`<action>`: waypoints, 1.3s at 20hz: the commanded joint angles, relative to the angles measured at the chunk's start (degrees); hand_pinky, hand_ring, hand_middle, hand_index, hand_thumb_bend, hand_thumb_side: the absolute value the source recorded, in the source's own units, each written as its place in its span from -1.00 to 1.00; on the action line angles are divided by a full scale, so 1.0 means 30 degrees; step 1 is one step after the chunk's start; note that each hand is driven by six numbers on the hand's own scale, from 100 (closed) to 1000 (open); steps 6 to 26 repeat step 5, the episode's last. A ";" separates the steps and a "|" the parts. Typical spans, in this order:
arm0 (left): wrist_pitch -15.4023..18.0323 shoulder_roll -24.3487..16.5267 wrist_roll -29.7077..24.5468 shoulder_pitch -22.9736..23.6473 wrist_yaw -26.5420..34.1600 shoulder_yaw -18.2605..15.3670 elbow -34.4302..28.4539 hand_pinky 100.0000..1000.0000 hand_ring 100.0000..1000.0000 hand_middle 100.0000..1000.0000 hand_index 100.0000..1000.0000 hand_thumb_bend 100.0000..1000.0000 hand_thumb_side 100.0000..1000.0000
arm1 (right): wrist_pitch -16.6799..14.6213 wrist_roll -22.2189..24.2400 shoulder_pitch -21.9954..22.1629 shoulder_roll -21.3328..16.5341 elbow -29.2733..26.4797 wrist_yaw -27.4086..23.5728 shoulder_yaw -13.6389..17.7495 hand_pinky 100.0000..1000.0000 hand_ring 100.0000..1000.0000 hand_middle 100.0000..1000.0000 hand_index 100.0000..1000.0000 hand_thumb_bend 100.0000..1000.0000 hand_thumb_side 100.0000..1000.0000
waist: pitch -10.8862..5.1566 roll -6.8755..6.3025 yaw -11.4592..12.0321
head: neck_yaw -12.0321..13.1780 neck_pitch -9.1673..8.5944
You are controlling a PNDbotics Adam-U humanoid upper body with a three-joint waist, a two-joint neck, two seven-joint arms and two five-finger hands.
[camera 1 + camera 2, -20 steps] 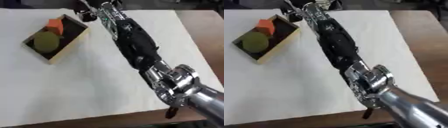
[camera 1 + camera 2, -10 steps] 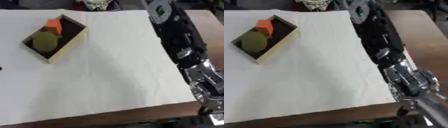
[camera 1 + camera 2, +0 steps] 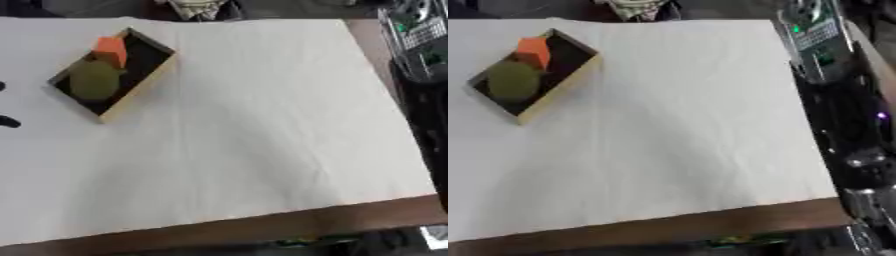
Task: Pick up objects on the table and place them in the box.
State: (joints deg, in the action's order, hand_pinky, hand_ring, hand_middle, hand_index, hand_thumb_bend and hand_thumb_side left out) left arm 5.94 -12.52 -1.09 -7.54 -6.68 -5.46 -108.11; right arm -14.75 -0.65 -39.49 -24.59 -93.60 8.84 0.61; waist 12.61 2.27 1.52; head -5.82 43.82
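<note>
At the far left of the desk (image 3: 262,150), which is covered by a white sheet, sits the box (image 3: 140,85), a shallow wooden tray with a dark inside, turned at an angle. Two things lie in it: an orange block (image 3: 111,47) at the far end and a rounded olive-green thing (image 3: 92,82) just beside it toward the near end, the two touching or nearly so. No other thing to pick up shows on the white sheet, so the task looks close to done.

Along the right edge runs the robot's right arm (image 3: 833,100), dark with a green light near the top; its hand is out of view, so the state of its fingers cannot be told. A few dark marks at the left edge may be tips of the left hand, too little to judge.

Both things look light and rigid. The block offers flat sides for a pinch across its width; the round one may roll, so fingers would best close around its middle.
</note>
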 commanded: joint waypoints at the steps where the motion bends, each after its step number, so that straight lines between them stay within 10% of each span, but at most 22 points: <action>1: 0.0024 -0.0369 0.0125 -0.0030 -0.0119 -0.0218 -0.0244 -0.08 0.85 0.34 0.54 -1.00 0.37 | 0.0255 -0.0103 0.1149 -0.0143 -0.1653 -0.1023 0.0944 0.52 0.50 0.32 0.71 -1.00 -0.18 | -0.0358 -0.0094 -0.0102 | 0.0420 0.0098; 5: 0.0033 -0.0330 0.0198 -0.0005 -0.0139 -0.0261 -0.0237 -0.08 0.86 0.35 0.54 -1.00 0.37 | 0.0380 0.0012 0.3347 0.0844 -0.2678 -0.1793 0.1602 0.51 0.48 0.28 0.70 -1.00 -0.18 | -0.0318 -0.0163 -0.0274 | 0.0934 0.0098; 26: 0.0033 -0.0330 0.0198 -0.0005 -0.0139 -0.0261 -0.0237 -0.08 0.86 0.35 0.54 -1.00 0.37 | 0.0380 0.0012 0.3347 0.0844 -0.2678 -0.1793 0.1602 0.51 0.48 0.28 0.70 -1.00 -0.18 | -0.0318 -0.0163 -0.0274 | 0.0934 0.0098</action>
